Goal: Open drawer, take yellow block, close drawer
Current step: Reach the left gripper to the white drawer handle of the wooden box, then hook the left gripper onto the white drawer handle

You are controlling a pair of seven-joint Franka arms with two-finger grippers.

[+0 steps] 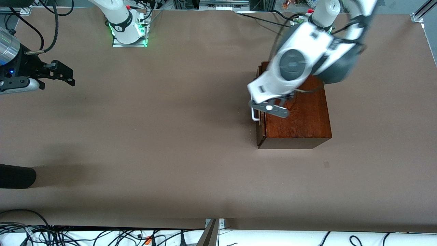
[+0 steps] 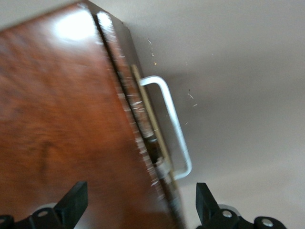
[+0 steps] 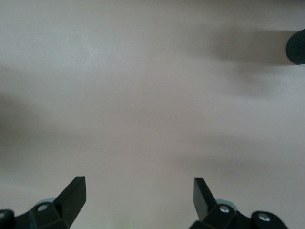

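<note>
The dark reddish-brown wooden box (image 1: pixel 300 116) stands toward the left arm's end of the table. The drawer (image 1: pixel 259 131) is pushed in, with only a thin pale strip along its front edge. Its white U-shaped handle (image 1: pixel 254 115) faces the right arm's end. My left gripper (image 1: pixel 268 106) is open and empty, over the box edge above the handle. In the left wrist view the open left gripper (image 2: pixel 139 202) straddles the drawer front (image 2: pixel 143 119) and the handle (image 2: pixel 174 124). My right gripper (image 1: pixel 70 77) is open and empty and waits at the right arm's end, over bare table (image 3: pixel 139 200). The yellow block is hidden.
A dark rounded object (image 1: pixel 17 176) lies at the table's edge at the right arm's end; it also shows in the right wrist view (image 3: pixel 296 46). Brown table (image 1: pixel 170 136) lies in front of the drawer. Cables run along the table's near and top edges.
</note>
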